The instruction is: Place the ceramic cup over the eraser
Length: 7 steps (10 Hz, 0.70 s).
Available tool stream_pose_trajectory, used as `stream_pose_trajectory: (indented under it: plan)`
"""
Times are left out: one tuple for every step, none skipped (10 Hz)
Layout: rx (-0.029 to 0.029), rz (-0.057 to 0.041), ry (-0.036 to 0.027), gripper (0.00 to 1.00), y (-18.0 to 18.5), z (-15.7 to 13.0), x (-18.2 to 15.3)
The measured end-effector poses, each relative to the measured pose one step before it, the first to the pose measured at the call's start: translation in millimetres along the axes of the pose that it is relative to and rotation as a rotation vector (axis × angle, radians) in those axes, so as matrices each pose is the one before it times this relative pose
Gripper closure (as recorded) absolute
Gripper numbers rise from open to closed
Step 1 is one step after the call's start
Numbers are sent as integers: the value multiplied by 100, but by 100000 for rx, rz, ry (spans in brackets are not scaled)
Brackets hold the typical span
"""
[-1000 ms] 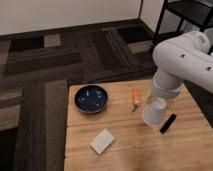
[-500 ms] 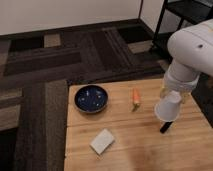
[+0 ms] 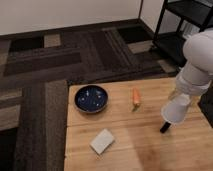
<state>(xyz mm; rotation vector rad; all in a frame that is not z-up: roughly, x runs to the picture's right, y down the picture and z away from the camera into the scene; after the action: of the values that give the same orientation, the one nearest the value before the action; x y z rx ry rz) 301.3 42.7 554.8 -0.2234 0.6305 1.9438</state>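
Floor (image 3: 55, 60): dark patterned carpet is stretching away behind and to the left of the claw (image 3: 180, 98).
Surface (image 3: 137, 147): a pale wooden top is lying under the claw and carrying everything else but the cup.
Shelf (image 3: 186, 22): a black open rack is standing on the floor behind the claw, well apart from it.
Arm (image 3: 200, 57): the white arm is reaching down over the right edge of the surface and covering most of the claw.
Dark blue bowl (image 3: 91, 98): it is sitting upright far to the left of the claw. Pale flecks are showing on its inside, and nothing else is lying in it.
Claw: it is hanging above the right side of the surface, closed tight and gripping the cup's narrow end.
Ceramic cup (image 3: 175, 111): it is hanging right below the claw, turned mouth-down and tilting. Its inside is facing away, so what is in it cannot be told.
Grey-beige block (image 3: 102, 141): it is lying flat, left of and in front of the claw.
Carrot (image 3: 135, 96): it is lying between the bowl and the claw.
Eraser (image 3: 165, 127): it is poking out from under the cup's lower rim, just below the claw. Whether it is touching the rim cannot be told.
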Motion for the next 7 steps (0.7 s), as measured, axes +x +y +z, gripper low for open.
stream_pose_trajectory:
  plan:
    - [-688, 253, 446, 100, -178, 429, 102]
    - [-1142, 327, 1111, 100, -277, 809, 305]
    - [-314, 70, 594, 100, -215, 461, 138]
    - [-580, 447, 649, 100, -326, 530, 55]
    - [-354, 382, 713, 100, -381, 581, -3]
    - [-22, -24, 631, 100, -231, 461, -20]
    - [245, -560, 562, 100, -198, 586, -147]
